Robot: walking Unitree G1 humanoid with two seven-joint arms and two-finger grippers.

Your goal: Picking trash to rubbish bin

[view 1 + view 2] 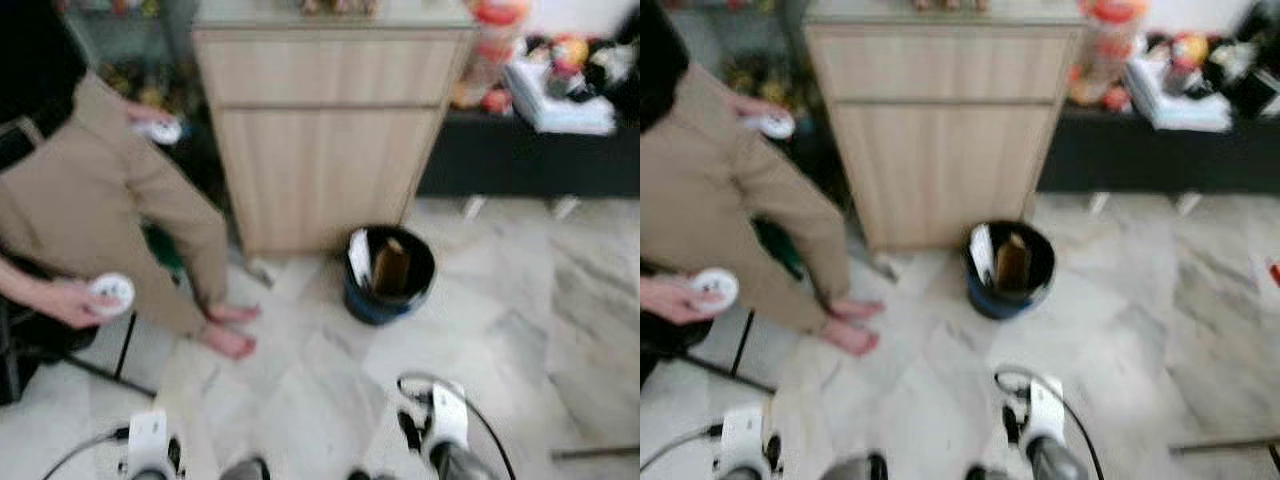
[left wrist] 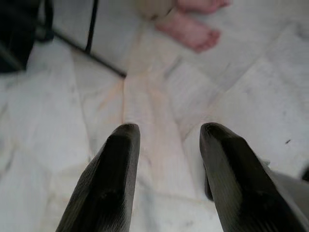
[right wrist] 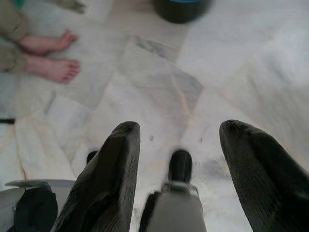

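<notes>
Our left pincer [image 2: 166,159] hangs low over the pale marble floor [image 1: 560,300] with its two black fingers spread apart and nothing between them; ahead of it are a person's bare feet [image 2: 193,31]. Our right pincer [image 3: 181,159] is likewise released and empty above the same floor. Well ahead of the right pincer, a dark blue rubbish bin [image 1: 388,275] stands on the floor just in front of a light wooden cabinet [image 1: 325,130], with a white scrap and a brown piece inside it. To the left of both pincers a person in beige trousers [image 1: 110,210] holds a round white object [image 1: 110,293].
</notes>
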